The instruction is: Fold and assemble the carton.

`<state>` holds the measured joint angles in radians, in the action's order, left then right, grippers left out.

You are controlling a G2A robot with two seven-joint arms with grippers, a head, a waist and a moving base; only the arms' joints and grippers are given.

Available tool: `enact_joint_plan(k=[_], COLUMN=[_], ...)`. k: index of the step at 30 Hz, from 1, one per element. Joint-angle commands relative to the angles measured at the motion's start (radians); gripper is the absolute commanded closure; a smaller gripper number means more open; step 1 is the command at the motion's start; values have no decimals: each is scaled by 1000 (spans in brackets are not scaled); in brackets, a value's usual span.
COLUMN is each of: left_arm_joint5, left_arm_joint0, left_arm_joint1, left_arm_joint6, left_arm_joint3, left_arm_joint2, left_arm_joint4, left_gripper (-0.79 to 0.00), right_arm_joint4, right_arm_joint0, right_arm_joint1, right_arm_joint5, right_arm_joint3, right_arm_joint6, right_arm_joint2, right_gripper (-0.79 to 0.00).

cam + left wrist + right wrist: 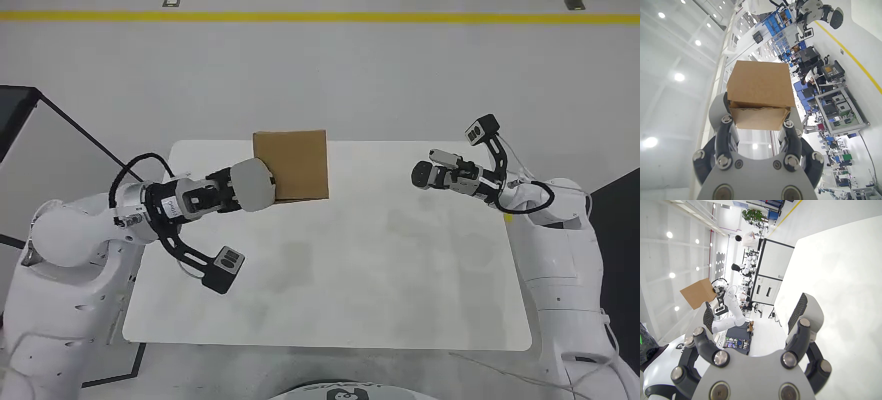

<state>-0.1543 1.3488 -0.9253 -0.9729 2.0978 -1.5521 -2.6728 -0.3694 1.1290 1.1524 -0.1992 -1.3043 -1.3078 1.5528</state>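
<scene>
A brown cardboard carton (292,163), formed into a box, is held up above the far left part of the white table (380,280). My left gripper (255,186) is shut on the carton's near end; in the left wrist view the carton (761,89) sits between the two fingers (721,106), with a folded flap edge facing the camera. My right gripper (418,175) hovers over the table's far right side, open, with nothing between its ribbed pads (797,309). From the right wrist view the carton (696,292) is seen far off in the other arm's grip.
The white table has rounded far corners (400,142) and a wide bare surface in front of both arms. A black frame (40,110) stands off the left side. A yellow floor line (320,16) runs beyond the table.
</scene>
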Motion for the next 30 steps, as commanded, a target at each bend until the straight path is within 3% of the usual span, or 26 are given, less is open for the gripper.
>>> enact_joint_plan(k=[1, 5, 13, 20, 23, 30], left_arm_joint5=[0, -51, -454, -685, -748, -754], left_arm_joint0=[0, 6, 42, 39, 20, 20], left_arm_joint1=[0, 1, 2, 0, -2, -3], left_arm_joint6=[0, -25, -17, 1, 55, 61], left_arm_joint3=[0, 14, -5, -15, -10, -13], left_arm_joint2=[0, 3, -63, -68, -65, -65], left_arm_joint4=[0, -28, -164, -227, -282, -290], left_gripper=[0, 0, 0, 0, 0, 0], right_arm_joint4=[0, 0, 0, 0, 0, 0], right_arm_joint0=[0, 0, 0, 0, 0, 0], right_arm_joint1=[0, 0, 0, 0, 0, 0], right_arm_joint5=[0, 0, 0, 0, 0, 0], right_arm_joint3=[0, 0, 0, 0, 0, 0], right_arm_joint6=[0, 0, 0, 0, 0, 0], right_arm_joint2=[0, 0, 0, 0, 0, 0], right_gripper=[-785, -785, -785, -785, -785, -785])
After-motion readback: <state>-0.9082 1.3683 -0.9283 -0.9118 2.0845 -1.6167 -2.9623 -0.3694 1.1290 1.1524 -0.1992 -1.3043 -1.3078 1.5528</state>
